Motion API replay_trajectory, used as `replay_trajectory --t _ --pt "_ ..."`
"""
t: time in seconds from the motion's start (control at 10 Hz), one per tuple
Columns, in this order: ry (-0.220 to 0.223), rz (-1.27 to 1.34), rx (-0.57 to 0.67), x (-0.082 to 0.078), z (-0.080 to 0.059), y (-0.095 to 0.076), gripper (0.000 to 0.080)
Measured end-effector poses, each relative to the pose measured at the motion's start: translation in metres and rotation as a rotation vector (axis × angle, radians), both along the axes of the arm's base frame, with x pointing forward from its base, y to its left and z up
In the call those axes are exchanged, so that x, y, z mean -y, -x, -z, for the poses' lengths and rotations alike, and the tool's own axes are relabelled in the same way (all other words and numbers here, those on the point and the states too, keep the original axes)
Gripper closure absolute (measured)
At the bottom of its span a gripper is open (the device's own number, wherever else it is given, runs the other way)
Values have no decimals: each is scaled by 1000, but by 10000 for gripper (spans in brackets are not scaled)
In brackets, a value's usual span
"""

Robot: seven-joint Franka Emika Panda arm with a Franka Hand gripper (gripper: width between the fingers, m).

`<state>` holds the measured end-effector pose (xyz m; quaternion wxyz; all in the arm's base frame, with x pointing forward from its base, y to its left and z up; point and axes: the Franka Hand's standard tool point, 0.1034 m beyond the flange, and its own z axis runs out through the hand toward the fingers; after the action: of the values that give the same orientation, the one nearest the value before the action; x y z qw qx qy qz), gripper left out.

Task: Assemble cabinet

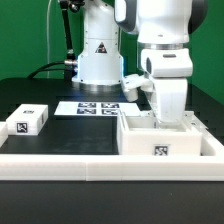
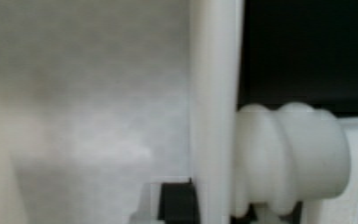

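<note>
The cabinet is the large white open box at the exterior view's right, with a tag on its front. My gripper reaches straight down into it, its fingertips hidden behind the box's walls. In the wrist view a thin upright white wall of the cabinet runs through the middle, and my gripper straddles it. A dark fingertip sits right against that wall and the jaws look closed on it. A ribbed white round part lies beside the wall.
A small white tagged block lies at the exterior view's left. The marker board lies flat behind it, in front of the arm's base. A low white rim runs along the table's front.
</note>
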<state>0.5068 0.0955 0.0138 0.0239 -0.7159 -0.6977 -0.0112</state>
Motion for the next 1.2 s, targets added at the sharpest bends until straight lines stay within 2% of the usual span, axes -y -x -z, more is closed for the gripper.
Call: replay_trajectory --t 0.2,0.6,0.7,0.9,1.0,1.1,1.2 --pt "-7 1 5 -13 1 -7 759" --pt "-5 12 -5 -14 3 -11 759" --pt "-5 12 -5 -14 3 -11 668" --pt "-5 13 -6 -13 3 -11 394" --pt "-5 13 -6 -13 3 -11 394" --pt "-5 14 -6 -13 3 -11 192" --pt "-3 12 -13 -13 4 -8 68"
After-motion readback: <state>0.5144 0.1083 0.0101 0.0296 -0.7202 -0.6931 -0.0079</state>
